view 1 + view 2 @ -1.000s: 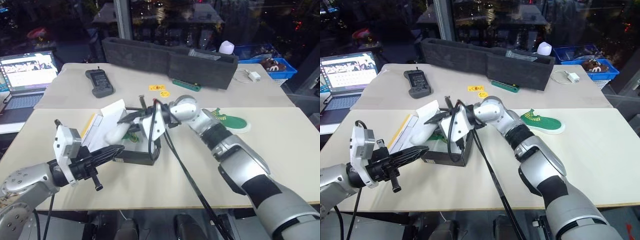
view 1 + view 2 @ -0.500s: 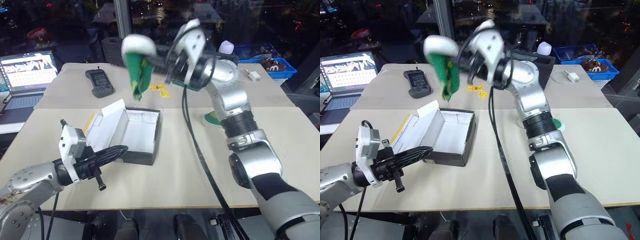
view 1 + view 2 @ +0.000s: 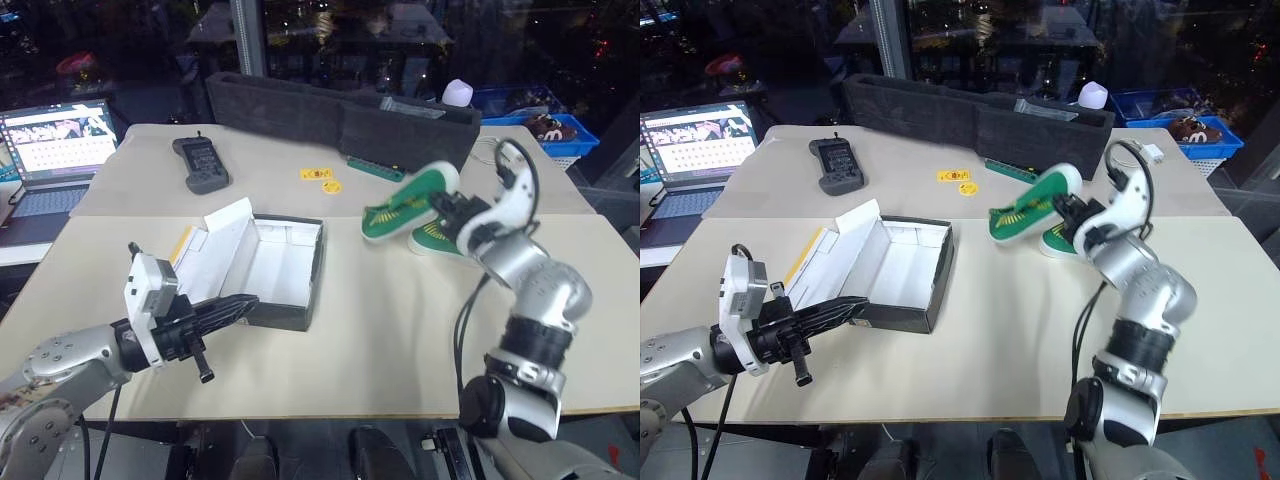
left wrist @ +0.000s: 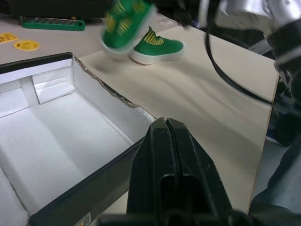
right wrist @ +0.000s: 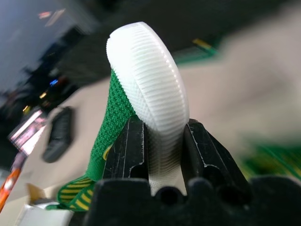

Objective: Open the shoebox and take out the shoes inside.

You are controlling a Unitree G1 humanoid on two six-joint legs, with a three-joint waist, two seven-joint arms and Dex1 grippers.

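Smooth beige table (image 3: 350,340), open white-lined cardboard shoebox (image 3: 270,270), right fingers (image 5: 127,150) pinching ribbed-soled knit shoe (image 3: 405,202), left fingers (image 4: 167,155) pressed together

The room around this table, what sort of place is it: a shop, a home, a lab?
Most likely a lab or office workspace, seen at night. An open laptop and a handheld controller sit on plain pale tables, with a long black foam tray and dark windows behind.

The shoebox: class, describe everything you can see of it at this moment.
The shoebox is a rectangular cardboard box with dark sides and a white, empty inside. It stands open on the table, its lid folded back toward the robot's left, showing a yellow edge. The shut left gripper is at its near wall; contact cannot be told.
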